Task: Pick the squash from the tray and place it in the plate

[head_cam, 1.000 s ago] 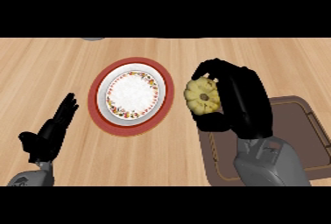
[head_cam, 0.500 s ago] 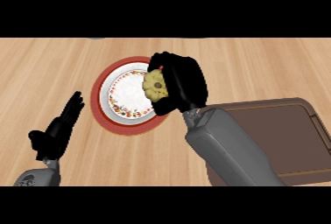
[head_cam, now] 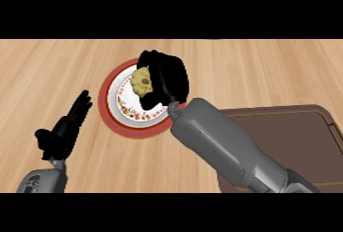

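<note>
While over plate point(head_cam: 115, 100), squash point(head_cam: 142, 79) in right hand point(head_cam: 167, 77)

No legible text, label, brand, number or sign appears on any surface. The plate point(head_cam: 114, 97) bears only a speckled floral band inside its red rim, without lettering. The brown tray point(head_cam: 305, 136), the wooden counter point(head_cam: 268, 68) and the grey forearms carry no markings that can be read.
</note>
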Tool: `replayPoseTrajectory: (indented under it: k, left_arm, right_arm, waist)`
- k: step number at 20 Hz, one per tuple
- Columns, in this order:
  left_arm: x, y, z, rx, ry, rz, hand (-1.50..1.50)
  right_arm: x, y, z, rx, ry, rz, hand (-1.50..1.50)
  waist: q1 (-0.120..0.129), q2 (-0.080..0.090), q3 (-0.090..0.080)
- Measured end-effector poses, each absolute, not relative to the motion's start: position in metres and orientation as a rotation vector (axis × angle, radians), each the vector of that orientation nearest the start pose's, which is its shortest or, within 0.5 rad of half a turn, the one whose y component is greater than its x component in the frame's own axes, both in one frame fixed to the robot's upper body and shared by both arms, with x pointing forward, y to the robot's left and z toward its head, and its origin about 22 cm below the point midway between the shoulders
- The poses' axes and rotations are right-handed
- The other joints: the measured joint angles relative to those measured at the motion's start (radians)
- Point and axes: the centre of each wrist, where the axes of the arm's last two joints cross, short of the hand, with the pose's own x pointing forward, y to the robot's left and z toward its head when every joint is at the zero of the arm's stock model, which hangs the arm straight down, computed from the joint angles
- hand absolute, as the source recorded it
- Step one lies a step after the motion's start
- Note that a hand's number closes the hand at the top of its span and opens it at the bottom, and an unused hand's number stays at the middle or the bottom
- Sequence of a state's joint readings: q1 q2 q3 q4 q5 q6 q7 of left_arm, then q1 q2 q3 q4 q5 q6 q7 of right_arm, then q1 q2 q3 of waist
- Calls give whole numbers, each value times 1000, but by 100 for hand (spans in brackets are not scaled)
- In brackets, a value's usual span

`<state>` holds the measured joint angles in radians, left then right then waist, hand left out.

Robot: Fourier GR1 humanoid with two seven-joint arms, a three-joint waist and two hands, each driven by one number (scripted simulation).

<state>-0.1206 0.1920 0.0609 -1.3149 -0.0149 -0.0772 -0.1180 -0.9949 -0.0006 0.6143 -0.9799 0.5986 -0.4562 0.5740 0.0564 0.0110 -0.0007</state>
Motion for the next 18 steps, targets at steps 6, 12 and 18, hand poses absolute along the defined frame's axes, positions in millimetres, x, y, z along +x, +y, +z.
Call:
replayPoseTrajectory:
  k: [6,12,18]
  left_arm:
    - [272,284,-14,100,-1545,-206,0]
    - [275,282,-11,91,-1546,-209,0]
    - [268,285,-19,111,-1541,-197,0]
  right_arm:
    - [362,13,107,-716,-1646,658,-150]
    - [368,12,101,-659,-1611,538,-150]
    - [371,1,101,-548,-1686,289,-150]
  waist:
    - [22,4,0]
    - [28,7,0]
    - [9,6,1]
